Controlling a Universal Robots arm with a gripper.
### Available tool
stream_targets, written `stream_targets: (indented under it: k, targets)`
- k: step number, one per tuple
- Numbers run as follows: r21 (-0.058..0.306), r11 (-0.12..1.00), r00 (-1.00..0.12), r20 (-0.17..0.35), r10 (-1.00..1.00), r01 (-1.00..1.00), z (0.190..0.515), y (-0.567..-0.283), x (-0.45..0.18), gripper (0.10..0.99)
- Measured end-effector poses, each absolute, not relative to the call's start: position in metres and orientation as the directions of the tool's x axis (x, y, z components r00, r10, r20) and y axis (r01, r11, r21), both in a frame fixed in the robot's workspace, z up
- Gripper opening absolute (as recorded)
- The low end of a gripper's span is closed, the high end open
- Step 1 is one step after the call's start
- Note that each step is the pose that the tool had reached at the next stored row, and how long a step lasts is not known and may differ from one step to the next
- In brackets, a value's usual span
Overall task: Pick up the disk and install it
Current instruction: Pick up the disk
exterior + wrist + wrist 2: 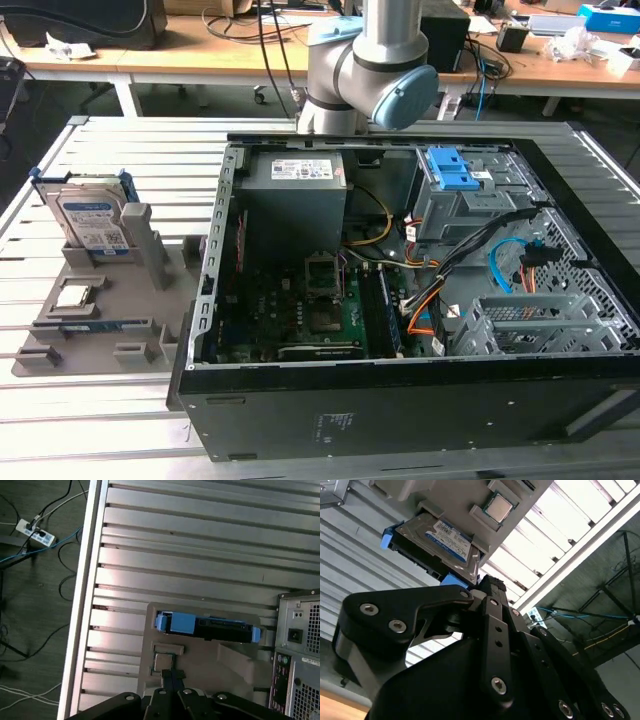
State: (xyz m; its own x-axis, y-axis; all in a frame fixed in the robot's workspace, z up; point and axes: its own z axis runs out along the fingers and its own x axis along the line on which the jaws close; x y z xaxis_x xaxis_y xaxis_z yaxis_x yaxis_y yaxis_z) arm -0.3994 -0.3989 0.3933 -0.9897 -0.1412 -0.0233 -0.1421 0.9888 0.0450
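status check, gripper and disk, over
Gripper shut, empty, hovering over the grey holder. Disk upright in that holder, beside the open computer case, not yet picked. Nothing between gripper and disk.

Print on the disk (95,215) label and the power supply (293,205) sticker is too small to read.

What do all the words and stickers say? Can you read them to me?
None can be read.
Label on the disk: print too small.
White sticker on the grey power-supply box: too small.
Faint marks on the computer case side: too blurred.
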Motion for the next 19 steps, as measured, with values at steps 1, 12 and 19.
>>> stream_targets:
  k: [1,12,19]
  targets:
    - [0.045,0.983,-0.984,-0.023,-0.175,-0.176,0.3933,-0.3989,-0.3994,0.106]
    - [0.045,0.932,-0.933,-0.023,-0.358,-0.359,0.3933,-0.3988,-0.3994,0.106]
    - [0.045,0.877,-0.878,-0.023,-0.478,-0.478,0.3933,-0.3989,-0.3994,0.106]
